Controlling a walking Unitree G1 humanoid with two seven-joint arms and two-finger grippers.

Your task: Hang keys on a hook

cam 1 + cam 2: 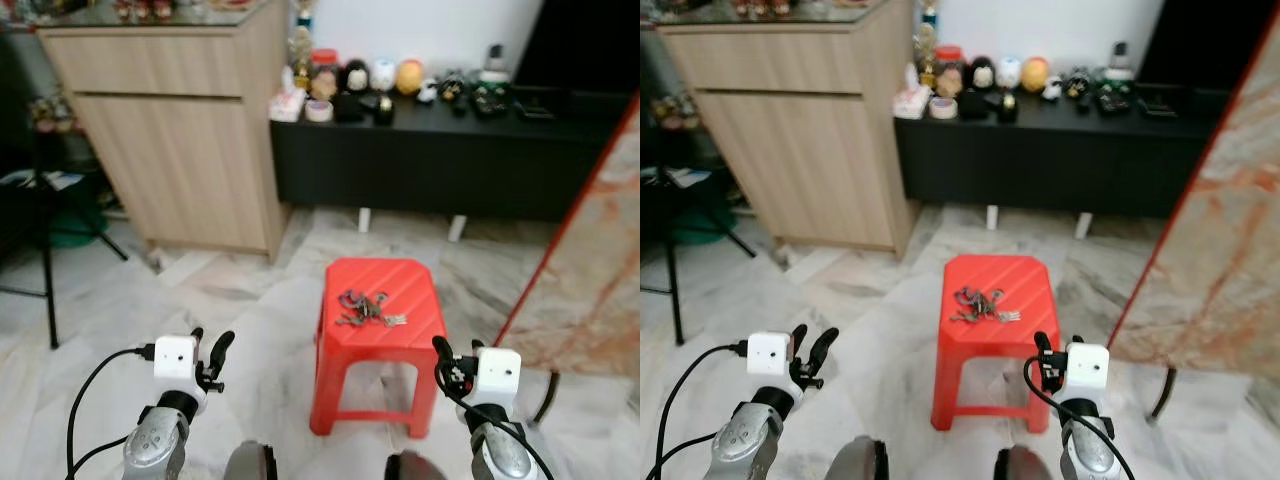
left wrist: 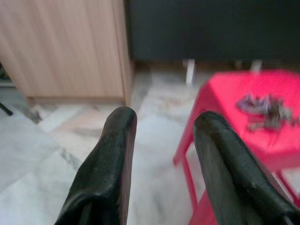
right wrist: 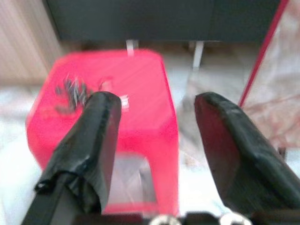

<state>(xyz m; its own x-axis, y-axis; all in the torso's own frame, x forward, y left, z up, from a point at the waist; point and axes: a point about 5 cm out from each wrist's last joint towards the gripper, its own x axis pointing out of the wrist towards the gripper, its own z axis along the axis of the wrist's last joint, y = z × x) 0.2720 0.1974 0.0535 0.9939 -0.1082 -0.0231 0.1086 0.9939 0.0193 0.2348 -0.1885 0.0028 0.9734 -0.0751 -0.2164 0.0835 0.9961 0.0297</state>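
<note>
the keys (image 1: pixel 365 309) lie in a loose bunch on the flat top of a red stool (image 1: pixel 380 283), which stands on the marble floor (image 1: pixel 250 330) just ahead of the robot and a little to its right. the bunch sprawls roughly crosswise to the robot, with the rings toward the robot's left and a couple of key blades trailing off to its right. both arms are held low and short of the stool, neither touching it. the right gripper (image 1: pixel 455 362) sits just beside the stool's near right corner, its two black fingers spread wide with nothing between them; from its wrist camera the keys lie ahead and off toward the robot's left. the left gripper (image 1: pixel 210 352) hangs well apart from the stool over bare floor, its fingers likewise spread and empty. the right arm looks the nearer of the two, so the reach would likely go forward, up over the stool's edge and slightly leftward. no hook can be made out among the wooden cabinet (image 1: pixel 180 130) and black sideboard (image 1: pixel 440 160) beyond.
</note>
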